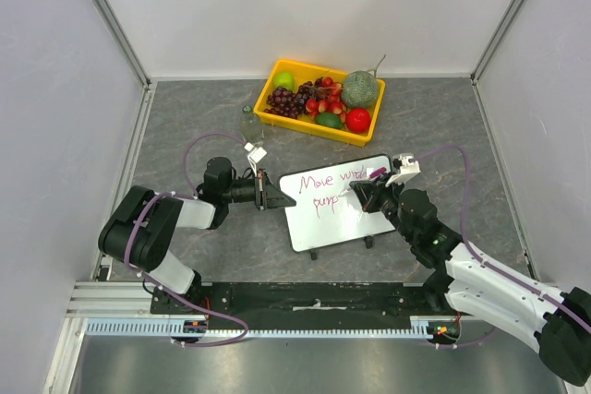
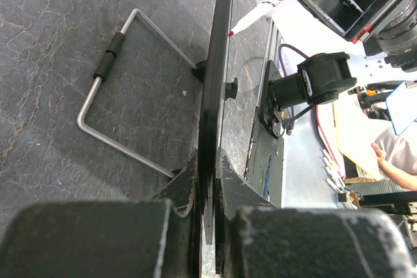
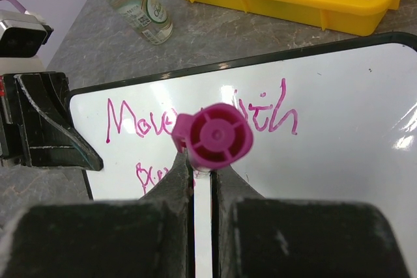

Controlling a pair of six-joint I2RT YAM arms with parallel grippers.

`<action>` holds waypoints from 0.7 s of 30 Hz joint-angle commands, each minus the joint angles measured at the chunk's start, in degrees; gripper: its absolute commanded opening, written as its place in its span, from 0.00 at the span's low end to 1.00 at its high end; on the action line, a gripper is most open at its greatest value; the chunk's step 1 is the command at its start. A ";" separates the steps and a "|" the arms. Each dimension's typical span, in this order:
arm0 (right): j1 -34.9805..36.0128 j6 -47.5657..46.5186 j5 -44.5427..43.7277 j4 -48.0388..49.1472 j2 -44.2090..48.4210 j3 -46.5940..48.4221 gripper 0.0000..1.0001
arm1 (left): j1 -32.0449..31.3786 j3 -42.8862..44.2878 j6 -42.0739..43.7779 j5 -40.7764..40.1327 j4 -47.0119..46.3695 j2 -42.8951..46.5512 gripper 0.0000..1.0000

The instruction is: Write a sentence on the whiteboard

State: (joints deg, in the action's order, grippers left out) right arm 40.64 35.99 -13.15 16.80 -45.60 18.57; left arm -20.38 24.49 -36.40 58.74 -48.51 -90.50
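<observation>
Left hand (image 2: 207, 179) clamped on whiteboard (image 1: 342, 223) edge, right hand (image 3: 202, 168) gripping marker (image 3: 215, 136)

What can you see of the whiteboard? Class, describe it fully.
The whiteboard is a glossy white rectangle with a thin black rim, rounded corners and small black feet, face up on the grey table on the near side of the yellow tray. Magenta lettering reads "Move with" plus a started second line. The left gripper is shut on its left edge; the right gripper holds a marker over it.
</observation>
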 commanded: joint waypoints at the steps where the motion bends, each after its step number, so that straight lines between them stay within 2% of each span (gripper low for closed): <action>1: -0.48 -0.39 0.58 -0.27 0.16 -0.20 0.00 | -1.24 -0.06 5.38 -1.26 4.04 -1.26 0.02; 21: -0.48 -2.76 -2.05 -4.93 3.42 -0.90 0.00 | -1.42 0.03 5.38 -1.17 4.04 -1.70 0.02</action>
State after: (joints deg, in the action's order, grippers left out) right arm 40.60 34.74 -12.56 13.63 -43.07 18.02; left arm -20.53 24.73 -36.38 58.74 -48.49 -90.70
